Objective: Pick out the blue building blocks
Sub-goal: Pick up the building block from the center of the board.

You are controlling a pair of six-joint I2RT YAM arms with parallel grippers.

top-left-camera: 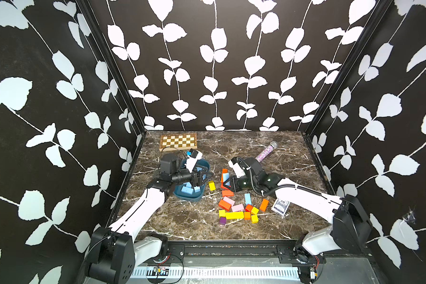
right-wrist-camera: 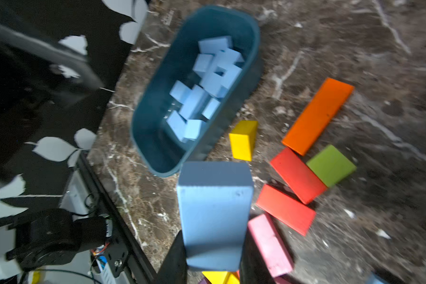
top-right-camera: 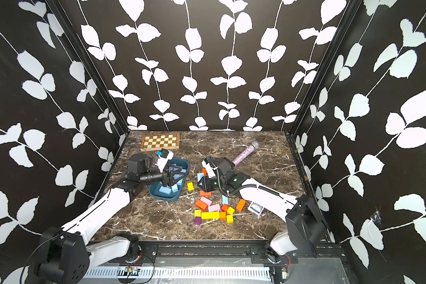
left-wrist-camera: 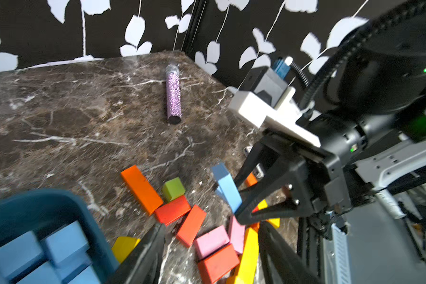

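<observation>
On the marble surface (top-left-camera: 182, 221), a blue brick (right-wrist-camera: 214, 214) sits clenched in the right jaws near the tray (right-wrist-camera: 155, 152) holding most blue blocks (right-wrist-camera: 207, 81), so carry it level over the rim before release, clear of the parted, empty left jaws hovering there.

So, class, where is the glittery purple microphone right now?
In both top views the microphone lies toward the table's far right, just beyond the right arm, with the chessboard across at far left.
</observation>
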